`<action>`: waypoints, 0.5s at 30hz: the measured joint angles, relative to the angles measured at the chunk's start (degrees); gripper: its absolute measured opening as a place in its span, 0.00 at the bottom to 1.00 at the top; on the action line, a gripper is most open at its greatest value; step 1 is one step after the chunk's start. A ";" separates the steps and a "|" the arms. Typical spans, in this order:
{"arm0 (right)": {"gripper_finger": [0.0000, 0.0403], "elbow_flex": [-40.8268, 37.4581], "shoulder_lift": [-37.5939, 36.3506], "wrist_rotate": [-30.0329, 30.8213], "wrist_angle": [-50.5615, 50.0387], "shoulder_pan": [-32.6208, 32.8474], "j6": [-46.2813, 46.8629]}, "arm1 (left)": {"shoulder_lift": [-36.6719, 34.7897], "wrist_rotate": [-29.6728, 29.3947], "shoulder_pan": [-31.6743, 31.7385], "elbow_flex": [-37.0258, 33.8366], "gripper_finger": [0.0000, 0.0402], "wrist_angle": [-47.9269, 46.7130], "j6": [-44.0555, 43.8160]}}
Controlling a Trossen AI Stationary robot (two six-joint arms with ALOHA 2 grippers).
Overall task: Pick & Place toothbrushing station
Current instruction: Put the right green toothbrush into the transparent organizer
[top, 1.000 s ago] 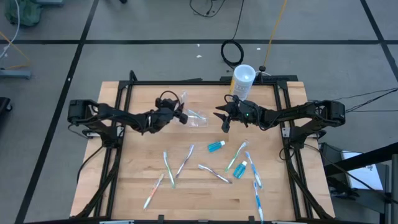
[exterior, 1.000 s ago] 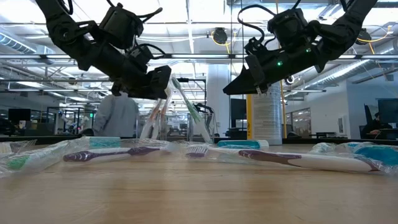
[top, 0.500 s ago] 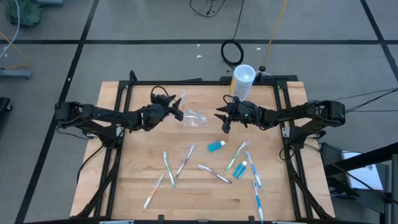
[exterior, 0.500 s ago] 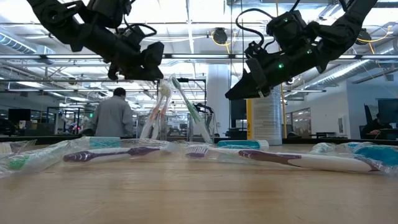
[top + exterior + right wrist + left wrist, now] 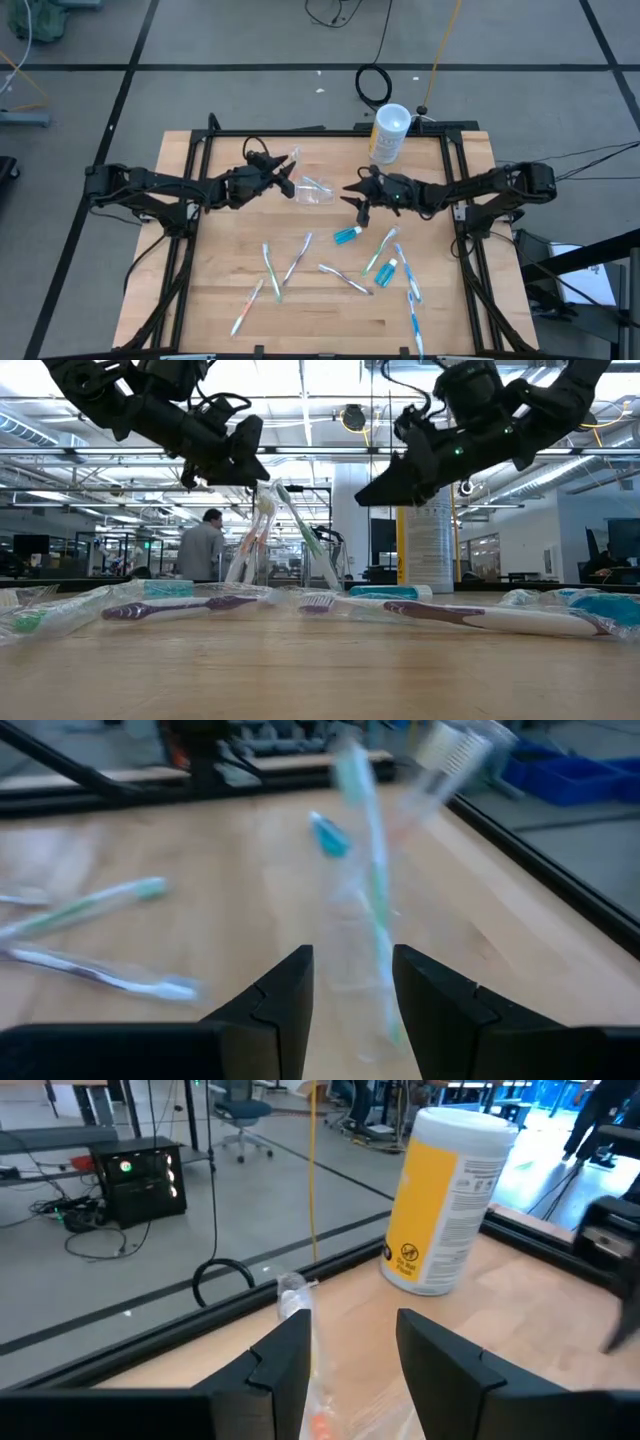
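Left hand (image 5: 287, 181) and right hand (image 5: 352, 195), both with fingers apart and empty, flank the clear holder (image 5: 317, 190) standing on the tabletop (image 5: 230, 240).

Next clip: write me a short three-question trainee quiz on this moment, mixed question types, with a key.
1. True or false: the clear cup already has toothbrushes standing in it.
2. Which sits nearest the right gripper: A) teal tube, B) white canister, C) cable coil on the floor?
3. Fill in: the left gripper hovers beside the ____, both grippers holding nothing.

Key: 1 true; 2 A; 3 cup.
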 joint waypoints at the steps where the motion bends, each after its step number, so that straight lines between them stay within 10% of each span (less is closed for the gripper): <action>1: 0.32 0.00 0.00 0.00 0.57 0.69 -0.03 | 0.00 0.00 0.00 0.00 0.38 0.20 -0.08; 15: 0.32 4.20 0.00 0.28 -0.45 12.75 -0.68 | 0.00 4.24 -0.04 0.00 0.38 3.07 0.03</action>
